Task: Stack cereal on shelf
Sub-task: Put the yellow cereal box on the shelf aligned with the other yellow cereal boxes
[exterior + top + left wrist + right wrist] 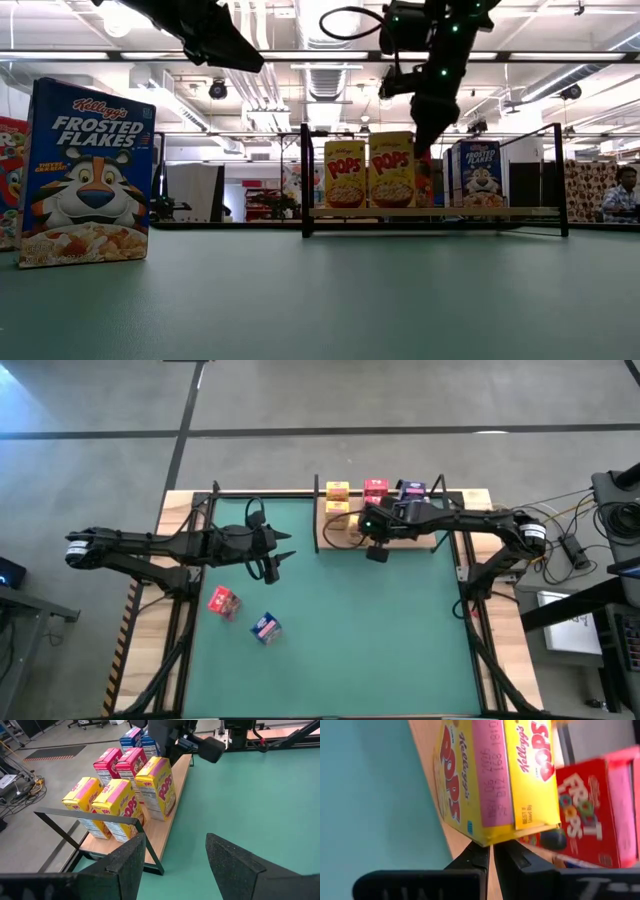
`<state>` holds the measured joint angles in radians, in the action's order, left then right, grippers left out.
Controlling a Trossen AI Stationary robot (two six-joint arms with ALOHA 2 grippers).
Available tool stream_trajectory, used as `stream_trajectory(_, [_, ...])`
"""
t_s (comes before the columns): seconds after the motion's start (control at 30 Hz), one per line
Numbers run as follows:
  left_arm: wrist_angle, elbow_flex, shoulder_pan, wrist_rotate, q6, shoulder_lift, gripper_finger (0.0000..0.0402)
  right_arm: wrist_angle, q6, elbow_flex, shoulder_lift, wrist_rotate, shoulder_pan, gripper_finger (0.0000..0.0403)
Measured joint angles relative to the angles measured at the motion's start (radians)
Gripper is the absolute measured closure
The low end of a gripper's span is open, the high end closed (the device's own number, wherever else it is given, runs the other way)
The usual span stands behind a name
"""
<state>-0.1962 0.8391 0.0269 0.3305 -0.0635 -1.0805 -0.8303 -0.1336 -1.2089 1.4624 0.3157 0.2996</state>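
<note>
From above, the shelf [470,500] sits at the far edge of the green worktop [380,630], on the right side. Little cereal boxes stand on it: yellow ones [338,491], two red ones [376,487] and two blue ones [412,489]. The right tool [377,550] hangs at the front edge of the shelf. The left tool [272,565] waits over the worktop, well apart from the shelf. Near it lie a loose red box [224,602] and a loose blue box [265,628], not yet on the shelf

From table height, the loose blue box [85,173] stands upright and close. Two yellow boxes [368,172] stand side by side on the wooden board

From the left wrist, the left tool [175,865] is partly open and holds nothing. Seven boxes are on the shelf: three yellow, two red, two blue

From the right wrist, the right tool [492,857] is pinched fully together, just under a corner of a yellow box [495,780]. It seems to hold nothing

The boxes look light and thin, printed in bright colours. They could tip or dent easily, I think. A soft pinch across the two flat wide faces, near the middle, looks best
</note>
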Motion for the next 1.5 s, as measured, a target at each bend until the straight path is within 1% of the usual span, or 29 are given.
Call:
stream_trajectory(0.4, [0.002,0.000,0.000,0.000,-0.001,0.000,0.0209,0.180,-0.051,0.034,0.001,-0.005,0.000,0.0390])
stream_trajectory(0.67, [0.002,0.000,0.000,0.000,-0.001,0.000,0.0209,0.240,-0.073,0.058,0.001,-0.007,0.000,0.0390])
stream_trajectory(0.77, [0.002,0.000,0.000,0.000,-0.001,0.000,0.0209,0.286,-0.088,0.069,0.001,-0.017,0.000,0.0390])
stream_trajectory(0.9, [0.003,0.000,0.000,0.000,-0.001,0.000,0.0209,0.361,-0.103,0.083,0.002,-0.062,0.000,0.0390])
stream_trajectory(1.1, [0.005,0.000,0.000,0.000,-0.001,0.000,0.0209,0.441,-0.128,0.101,0.004,-0.062,0.000,0.0390])
stream_trajectory(1.33, [0.011,0.000,0.000,0.000,-0.002,0.000,0.0209,0.501,-0.174,0.102,0.057,-0.061,0.000,0.0390])
stream_trajectory(1.5, [0.009,0.000,0.000,0.000,-0.002,0.000,0.0209,0.491,-0.179,0.102,0.073,-0.053,0.000,0.0390])
